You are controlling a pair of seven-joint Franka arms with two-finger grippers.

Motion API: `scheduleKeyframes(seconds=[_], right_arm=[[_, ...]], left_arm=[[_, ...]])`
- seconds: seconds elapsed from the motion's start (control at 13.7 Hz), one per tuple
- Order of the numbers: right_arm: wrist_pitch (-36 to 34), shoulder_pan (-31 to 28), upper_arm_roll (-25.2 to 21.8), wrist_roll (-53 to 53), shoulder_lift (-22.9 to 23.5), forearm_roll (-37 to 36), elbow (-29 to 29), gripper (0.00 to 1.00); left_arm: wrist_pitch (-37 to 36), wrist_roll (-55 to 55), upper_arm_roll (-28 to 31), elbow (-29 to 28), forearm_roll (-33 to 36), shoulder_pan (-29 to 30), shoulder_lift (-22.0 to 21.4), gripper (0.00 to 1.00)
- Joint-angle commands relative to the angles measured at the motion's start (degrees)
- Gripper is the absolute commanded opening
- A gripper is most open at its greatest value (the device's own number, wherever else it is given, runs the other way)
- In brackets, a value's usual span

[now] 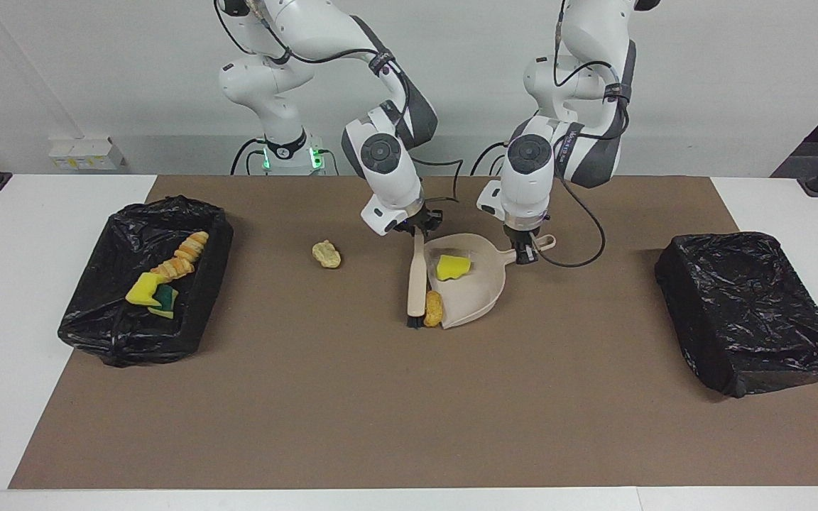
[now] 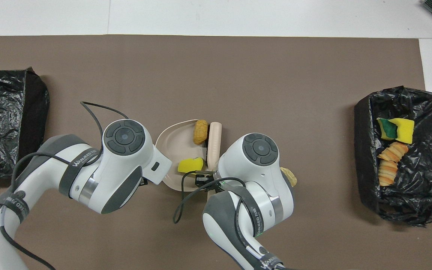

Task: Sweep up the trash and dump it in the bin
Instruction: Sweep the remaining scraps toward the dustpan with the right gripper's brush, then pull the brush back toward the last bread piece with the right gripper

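My right gripper (image 1: 417, 228) is shut on the top of a beige brush (image 1: 417, 280) (image 2: 214, 144). The brush stands bristles-down against the open mouth of the beige dustpan (image 1: 481, 291) (image 2: 171, 140). My left gripper (image 1: 525, 252) is shut on the dustpan's handle. A yellow sponge chunk (image 1: 453, 267) (image 2: 190, 165) lies inside the pan. An orange bread lump (image 1: 434, 309) (image 2: 200, 131) sits at the pan's mouth, touching the brush. A pale lump (image 1: 326, 254) (image 2: 290, 178) lies on the mat toward the right arm's end, partly under the right arm in the overhead view.
A black-lined bin (image 1: 132, 344) (image 2: 360, 112) at the right arm's end holds yellow-green sponge pieces (image 1: 148, 292) (image 2: 396, 129) and bread scraps (image 1: 182, 259) (image 2: 388, 165). A second black-bagged bin (image 1: 750, 312) (image 2: 6, 120) stands at the left arm's end. A brown mat covers the table.
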Motion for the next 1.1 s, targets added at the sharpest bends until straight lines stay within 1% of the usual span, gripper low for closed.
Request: scheduleKeyframes(seconds=[0.0,0.07,0.22,0.37,0.51,0.66,0.8,0.88,0.95,1.02], right_arm=[[1.77,0.46,0.59,-2.1,1.43,6.96,2.64,0.0],[1.77,0.47,0.59,-1.67,1.87,9.16,4.21,0.0],[0.81,0.82,0.59,-1.57,1.44,9.62,4.67,0.0],[-3.91,-0.32,-0.02,-1.22,-1.36,8.92,4.58,0.0],[-10.06,-3.91,-0.21,-1.22,-5.4,7.43,3.8,0.0],[-19.01,-8.56,-0.12,-1.83,-8.13,1.13,3.53,0.0],[-25.62,-11.21,-0.12,-1.92,-9.98,-5.64,3.09,0.0],[-27.74,-12.88,-0.12,-1.4,-10.6,-9.15,2.3,0.0],[-29.24,-14.63,-0.2,-1.83,-11.65,-12.93,0.12,0.0],[-30.04,-16.56,0.14,-1.92,-13.66,-17.49,-2.77,0.0]], left_arm=[[2.57,0.38,0.11,-2.07,0.57,0.42,-1.48,0.0],[2.75,0.38,0.11,-1.99,0.57,0.42,-1.4,0.0],[3.45,0.38,0.2,-1.89,0.48,0.69,-1.22,0.0],[3.45,0.38,0.2,-1.81,0.57,0.69,-1.22,0.0],[3.54,0.29,0.2,-1.81,0.48,0.69,-1.22,0.0],[3.63,0.38,0.2,-1.81,0.48,0.69,-1.22,0.0],[3.63,0.38,0.2,-1.81,0.48,0.69,-1.22,0.0],[3.63,0.38,0.2,-1.81,0.48,0.69,-1.22,0.0],[3.54,0.38,0.2,-1.81,0.57,0.69,-1.22,0.0],[3.28,0.38,0.2,-1.81,0.48,0.69,-1.22,0.0]])
